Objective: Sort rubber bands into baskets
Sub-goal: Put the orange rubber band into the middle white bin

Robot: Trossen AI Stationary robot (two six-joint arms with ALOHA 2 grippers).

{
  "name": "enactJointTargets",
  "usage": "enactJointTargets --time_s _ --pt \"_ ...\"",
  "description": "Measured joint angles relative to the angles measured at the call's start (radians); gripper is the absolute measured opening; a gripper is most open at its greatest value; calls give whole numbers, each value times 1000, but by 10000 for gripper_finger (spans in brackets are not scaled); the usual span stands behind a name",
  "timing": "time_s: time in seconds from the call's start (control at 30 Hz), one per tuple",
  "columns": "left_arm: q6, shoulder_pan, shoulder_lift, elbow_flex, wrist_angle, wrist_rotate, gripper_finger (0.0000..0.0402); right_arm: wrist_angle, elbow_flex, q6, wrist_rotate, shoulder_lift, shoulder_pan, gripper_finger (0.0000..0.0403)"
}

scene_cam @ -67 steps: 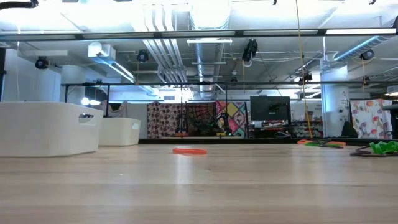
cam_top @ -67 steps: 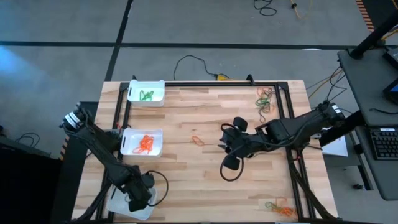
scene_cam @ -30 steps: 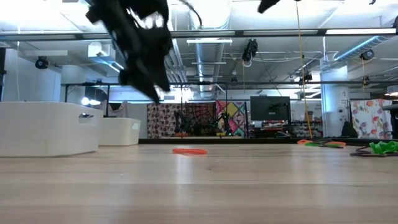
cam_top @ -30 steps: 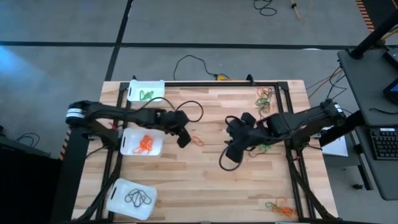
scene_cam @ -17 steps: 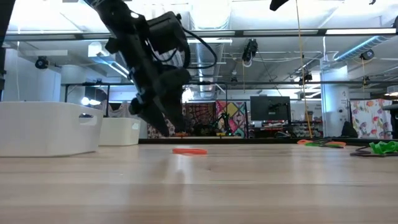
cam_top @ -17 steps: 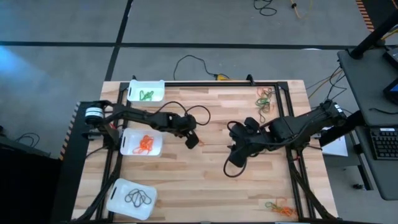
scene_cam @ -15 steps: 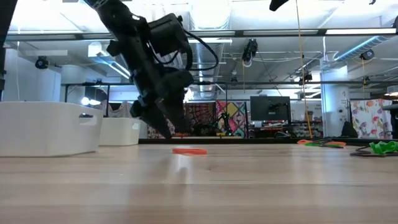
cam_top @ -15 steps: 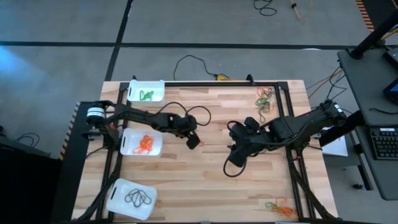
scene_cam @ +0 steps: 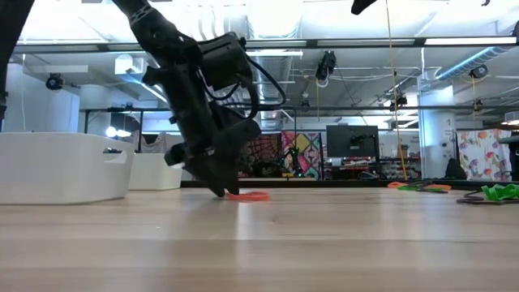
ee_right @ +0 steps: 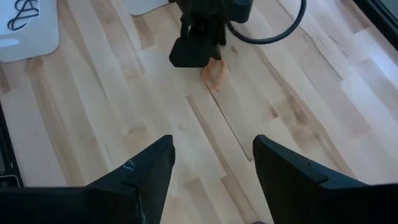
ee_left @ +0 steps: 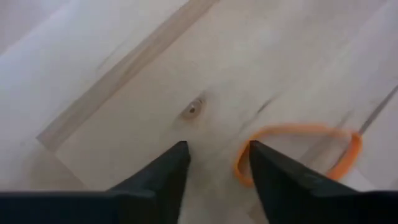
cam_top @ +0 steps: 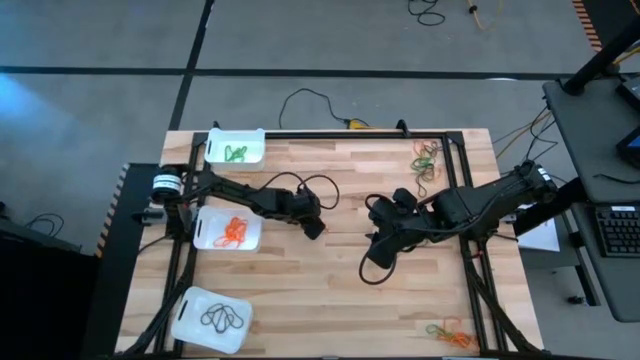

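left gripper [scene_cam: 220, 191]: swung from black-band basket [cam_top: 209, 318] over to mid bench [cam_top: 330, 290], dropped to surface
fingers [ee_left: 163, 169]: narrowed, now astride orange band [ee_left: 298, 155] edge
right gripper [cam_top: 368, 262]: shifted slightly

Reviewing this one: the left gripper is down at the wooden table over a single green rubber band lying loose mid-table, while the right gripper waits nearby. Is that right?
Not quite: the thin loose rubber band is orange, not green, as the left wrist view shows. The rest holds: the left gripper is down at the wooden table with its open fingers at that band, and the right gripper waits nearby, open.
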Motion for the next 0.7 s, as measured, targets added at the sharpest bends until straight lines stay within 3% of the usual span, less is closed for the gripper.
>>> enactJointTargets --time_s 0.23,0.37,0.5,0.7 --pt "-65 -47 6 1 11 -34 11 0 0 0 0 0 0 212" --pt "-66 -49 -3 22 -37 -19 11 0 0 0 -1 0 0 212" --pt "-23 -53 -55 55 -184 8 1 -2 0 0 -30 0 0 212" --pt "33 -66 -241 131 -454 -47 0 -2 -1 19 -56 1 0 212"
